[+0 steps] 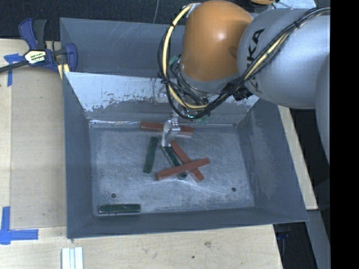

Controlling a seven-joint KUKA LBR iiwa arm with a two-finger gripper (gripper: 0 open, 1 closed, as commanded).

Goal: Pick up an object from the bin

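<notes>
Approach step, nothing lifted yet. My gripper (170, 133) sits low toward 12 o'clock of the bin (78, 167) floor, over a brown stick (150, 126). Its long axis runs 9-to-3. Wide or narrow: cannot tell. A heap of crossed sticks (182, 170) lies near, at 5 o'clock. Next, probably: straddle the stick's short width, then close.

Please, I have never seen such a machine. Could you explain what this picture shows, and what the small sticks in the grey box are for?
This is a robot arm with an orange cover, reaching in from the right. One camera looks down from above on a grey metal bin. The arm's claw hangs low near the back wall, over a heap of red-brown and dark green sticks; the robot should pick one up. Another dark green stick lies alone at the front left. Whether the claw holds anything cannot be told.
</notes>
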